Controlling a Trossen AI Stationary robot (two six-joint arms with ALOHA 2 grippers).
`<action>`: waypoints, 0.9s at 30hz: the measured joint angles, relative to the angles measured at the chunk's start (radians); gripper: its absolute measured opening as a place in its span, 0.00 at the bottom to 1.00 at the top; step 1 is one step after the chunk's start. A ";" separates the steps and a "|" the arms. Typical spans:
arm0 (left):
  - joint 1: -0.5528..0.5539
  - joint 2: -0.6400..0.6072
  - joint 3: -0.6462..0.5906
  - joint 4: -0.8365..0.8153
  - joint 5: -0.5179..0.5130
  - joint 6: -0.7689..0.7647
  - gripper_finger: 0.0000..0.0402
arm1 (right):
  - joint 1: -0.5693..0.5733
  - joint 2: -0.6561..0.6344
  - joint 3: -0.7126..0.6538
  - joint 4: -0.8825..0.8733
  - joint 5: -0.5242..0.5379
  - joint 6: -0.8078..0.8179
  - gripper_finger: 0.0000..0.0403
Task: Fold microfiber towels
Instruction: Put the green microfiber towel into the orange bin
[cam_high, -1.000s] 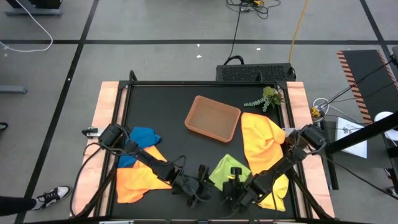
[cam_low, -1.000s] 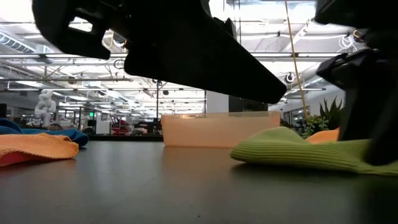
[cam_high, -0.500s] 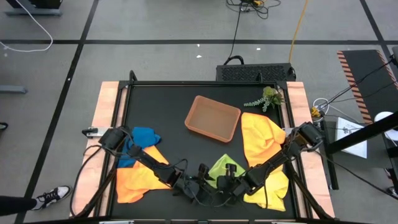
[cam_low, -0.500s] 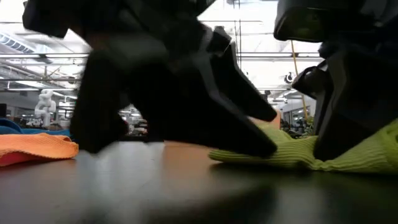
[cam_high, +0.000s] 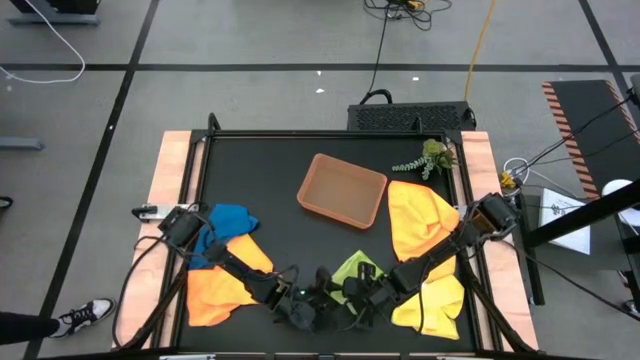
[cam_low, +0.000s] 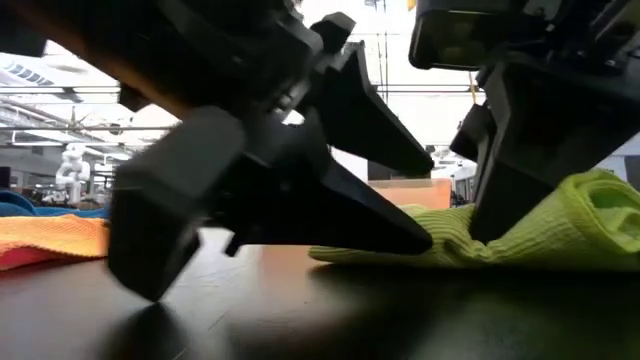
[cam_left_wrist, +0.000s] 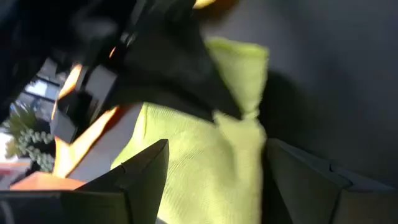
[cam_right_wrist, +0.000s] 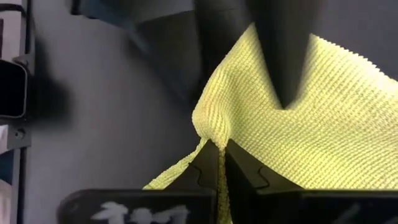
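5 towels – 1 tray, 1 sprig, 2 arms.

Both arms reach low toward the 6 o'clock table edge. Right gripper, fingers pinched together on the lime green towel; left gripper, fingers spread wide, straddling the same towel.

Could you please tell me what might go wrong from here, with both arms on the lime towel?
The right pincer grips only a thin edge of the lime green microfiber towel, so it could slip free when lifted. The open left pincer straddles the same towel close by; the two pincers might collide.
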 joint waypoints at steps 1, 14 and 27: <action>-0.007 0.000 0.001 -0.001 0.000 0.006 0.68 | -0.001 -0.003 0.000 -0.002 -0.001 0.001 0.00; -0.027 0.001 0.000 -0.014 -0.066 -0.020 0.68 | -0.006 -0.054 0.000 0.045 -0.003 -0.018 0.00; -0.027 0.002 0.000 -0.011 -0.090 0.020 0.07 | -0.005 -0.054 0.000 0.052 -0.005 -0.064 0.06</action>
